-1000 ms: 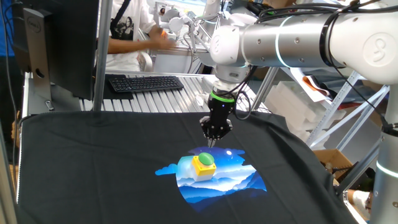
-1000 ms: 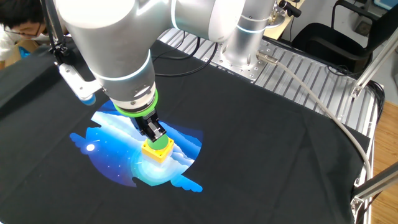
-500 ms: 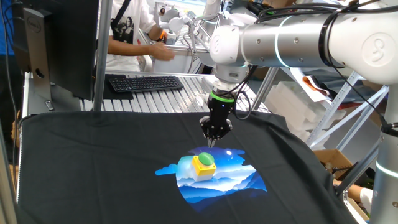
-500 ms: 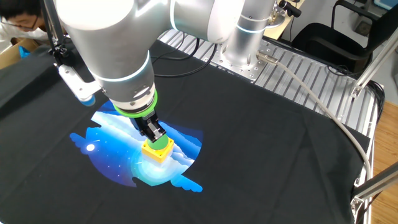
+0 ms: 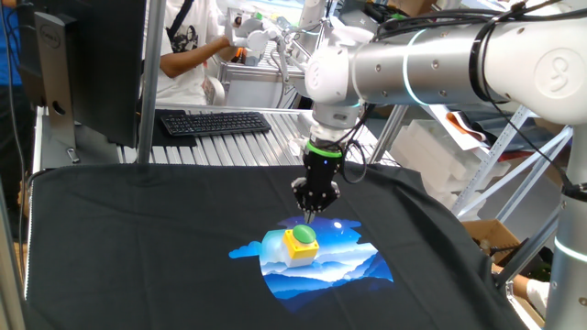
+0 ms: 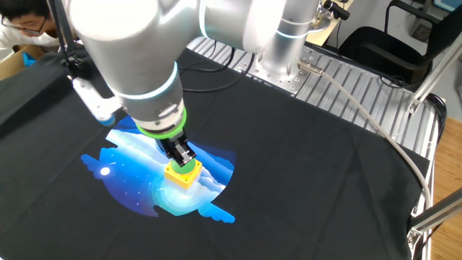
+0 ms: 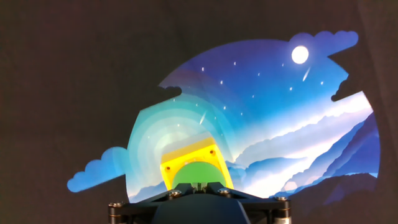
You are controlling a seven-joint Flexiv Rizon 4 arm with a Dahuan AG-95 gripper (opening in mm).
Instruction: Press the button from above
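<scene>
I'm watching the pincer [image 5: 310, 214] hanging tip-down over the button [image 5: 300, 236], w/ a gap showing between tip and green cap in one fixed view. From the other fixed view the pincer [image 6: 184, 158] is covering only the upper part of the green cap; the rest of the button [image 6: 193, 167] is showing below the fingers. In the hand view the button [image 7: 191, 175] is sitting right below the pincer housing, its lower part cut off by it. Fingertips are showing in the first fixed view, and they're together.

The green cap is sitting on a yellow box [image 5: 301, 250], directly under and a bit in front of the pincer. The box is resting on a blue sky graphic [image 7: 280, 118] printed on the black cloth [image 5: 138, 238]. Behind the pincer, past the cloth edge, a keyboard [image 5: 213, 122] is lying on the bench.
</scene>
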